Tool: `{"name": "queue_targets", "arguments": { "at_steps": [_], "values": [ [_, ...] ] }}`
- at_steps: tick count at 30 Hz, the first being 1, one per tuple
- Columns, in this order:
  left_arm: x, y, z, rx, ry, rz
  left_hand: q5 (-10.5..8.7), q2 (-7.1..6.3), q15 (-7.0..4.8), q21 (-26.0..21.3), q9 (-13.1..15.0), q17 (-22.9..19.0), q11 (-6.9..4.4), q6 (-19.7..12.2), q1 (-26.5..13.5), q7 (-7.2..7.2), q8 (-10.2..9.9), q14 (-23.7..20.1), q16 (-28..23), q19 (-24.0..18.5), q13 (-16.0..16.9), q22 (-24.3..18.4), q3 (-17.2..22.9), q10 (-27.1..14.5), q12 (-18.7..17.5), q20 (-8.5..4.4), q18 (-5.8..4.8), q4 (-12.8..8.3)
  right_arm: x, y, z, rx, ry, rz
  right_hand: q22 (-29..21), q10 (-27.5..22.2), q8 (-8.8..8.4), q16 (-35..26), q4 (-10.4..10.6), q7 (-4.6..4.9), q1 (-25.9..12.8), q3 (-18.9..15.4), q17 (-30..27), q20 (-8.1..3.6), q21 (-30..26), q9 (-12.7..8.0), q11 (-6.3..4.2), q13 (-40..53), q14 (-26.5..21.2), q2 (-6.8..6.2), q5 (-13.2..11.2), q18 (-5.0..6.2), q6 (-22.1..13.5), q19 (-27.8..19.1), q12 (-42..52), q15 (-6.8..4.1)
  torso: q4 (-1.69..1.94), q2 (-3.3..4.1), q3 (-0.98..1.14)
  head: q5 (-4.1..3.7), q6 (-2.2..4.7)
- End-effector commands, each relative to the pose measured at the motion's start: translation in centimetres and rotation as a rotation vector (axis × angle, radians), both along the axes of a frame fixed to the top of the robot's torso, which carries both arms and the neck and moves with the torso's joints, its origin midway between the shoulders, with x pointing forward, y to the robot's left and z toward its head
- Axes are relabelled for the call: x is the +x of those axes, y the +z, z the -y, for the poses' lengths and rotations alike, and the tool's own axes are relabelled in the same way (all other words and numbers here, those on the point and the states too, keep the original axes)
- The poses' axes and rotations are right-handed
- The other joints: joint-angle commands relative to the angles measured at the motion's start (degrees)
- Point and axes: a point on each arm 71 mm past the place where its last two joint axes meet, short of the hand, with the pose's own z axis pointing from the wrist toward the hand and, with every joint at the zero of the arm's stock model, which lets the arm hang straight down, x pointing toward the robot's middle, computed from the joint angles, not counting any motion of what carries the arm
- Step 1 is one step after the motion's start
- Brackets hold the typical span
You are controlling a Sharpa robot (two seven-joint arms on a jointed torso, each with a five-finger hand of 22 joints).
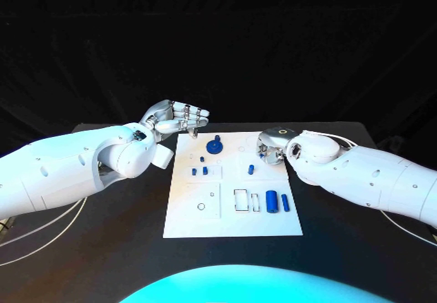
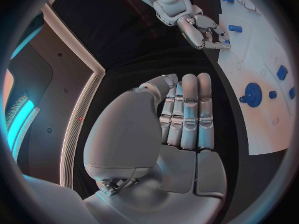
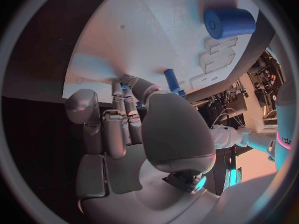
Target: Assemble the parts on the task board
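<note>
A black tabletop (image 1: 109, 252) carries the white task board (image 1: 228, 218) at centre frame. Above the board's upper left corner hovers the left hand (image 1: 177, 117), its fingers (image 2: 189, 109) straight, side by side and empty. The right hand (image 1: 273, 148) is curled at the board's upper right edge; what its fingers (image 3: 115, 129) hold cannot be told. Blue parts dot the board: a large cylinder (image 1: 271, 202) at lower right, a round knob (image 1: 214, 146) near the top.

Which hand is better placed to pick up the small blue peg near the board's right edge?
Right. The right hand hangs over the board with its fingertips beside the peg; the left hand hovers high above the far-left corner, fingers straight, holding nothing visible.
</note>
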Motion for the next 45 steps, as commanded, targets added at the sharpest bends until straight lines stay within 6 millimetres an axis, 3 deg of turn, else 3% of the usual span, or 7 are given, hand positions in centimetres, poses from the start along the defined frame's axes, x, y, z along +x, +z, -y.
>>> {"name": "queue_targets", "arguments": {
  "at_steps": [1,10,22,32,37,45],
  "values": [
    [0.0,0.0,0.2,-0.011,-0.018,-0.011,-0.21,0.5,0.06,-0.29,-0.11,0.01,0.06,-0.19,-0.02,0.25,0.03,-0.7,-0.32,-0.5,0.07,-0.09,-0.35,-0.61,0.36,0.11,0.3,-0.08,-0.3,-0.8,0.1,-0.027,0.005,-0.026,0.14,1.79,0.2,0.36,-0.18,-0.03,0.04,0.24,8.49,-0.32,0.18,0.1,-1.43,0.05,4.77,0.46,-0.31,-0.87,0.45,-0.09,0.13,-0.4,-0.01,0.01,-0.03,-0.05,-0.02],
    [0.0,-0.1,0.1,-0.009,-0.022,-0.018,-0.12,0.59,0.17,-0.42,-0.19,-0.01,0.21,-0.45,0.08,0.37,-0.07,-1.08,-0.45,-0.71,0.1,-0.13,-0.52,-0.99,0.39,0.2,0.29,-0.24,-0.3,-0.2,0.6,0.014,-0.005,0.027,0.49,1.89,0.21,0.44,-0.1,-0.04,-0.35,0.14,8.59,-0.32,0.45,0.21,-1.44,0.06,4.79,0.3,-0.61,-0.93,0.55,-0.11,0.05,-0.39,-0.01,-0.01,-0.04,-0.04,0.11],
    [0.1,-0.1,-0.1,-0.006,-0.024,-0.025,-0.08,0.67,0.25,-0.54,-0.25,-0.05,0.29,-0.61,0.15,0.46,-0.11,-1.39,-0.59,-0.89,0.13,-0.16,-0.64,-1.22,0.45,0.27,0.29,-0.36,-0.6,2.2,1.4,0.099,-0.01,0.088,0.97,2.07,0.26,0.58,0.11,-0.12,-0.89,-0.06,8.77,-0.31,0.83,0.39,-1.5,0.09,4.83,0.15,-0.97,-0.99,0.73,-0.09,-0.03,-0.4,-0.06,-0.03,-0.03,0.01,0.28],
    [0.0,-0.2,-0.2,-0.007,-0.03,-0.03,-0.03,0.77,0.28,-0.6,-0.27,-0.09,0.33,-0.67,0.32,0.49,-0.11,-1.59,-0.71,-1.02,0.16,-0.17,-0.66,-1.33,0.51,0.3,0.3,-0.51,-2.4,4.2,1.5,0.167,0.017,0.09,1.27,2.14,0.27,0.69,0.28,-0.19,-1.21,-0.23,8.9,-0.31,1.05,0.51,-1.55,0.11,4.86,0.09,-1.42,-1.02,0.79,-0.09,-0.11,-0.42,-0.08,-0.04,-0.03,0.26,0.36],
    [0.0,-0.2,-0.3,-0.007,-0.029,-0.032,-0.03,0.77,0.28,-0.6,-0.27,-0.09,0.33,-0.67,0.32,0.49,-0.11,-1.59,-0.71,-1.02,0.16,-0.17,-0.66,-1.33,0.51,0.3,0.3,-0.51,-4.8,5.4,-0.1,0.218,0.078,0.075,1.35,2.15,0.27,0.72,0.3,-0.19,-1.24,-0.25,8.95,-0.31,1.12,0.52,-1.55,0.11,4.87,0.08,-1.46,-1.04,0.8,-0.07,-0.12,-0.42,-0.12,-0.03,-0.01,0.81,0.41],
    [0.1,-0.2,0.4,-0.018,-0.042,-0.036,-0.01,0.8,0.29,-0.63,-0.29,-0.11,0.35,-0.7,0.38,0.51,-0.11,-1.69,-0.77,-1.08,0.18,-0.18,-0.69,-1.39,0.55,0.31,0.31,-0.58,-8.1,5.9,-5.4,0.265,0.222,0.03,1.33,2.17,0.27,0.73,0.34,-0.2,-1.28,-0.26,8.96,-0.31,1.09,0.54,-1.56,0.11,4.87,0.12,-1.48,-1.03,0.81,-0.1,-0.12,-0.42,0.18,-0.07,-0.09,1.9,0.09]
  ]
}}
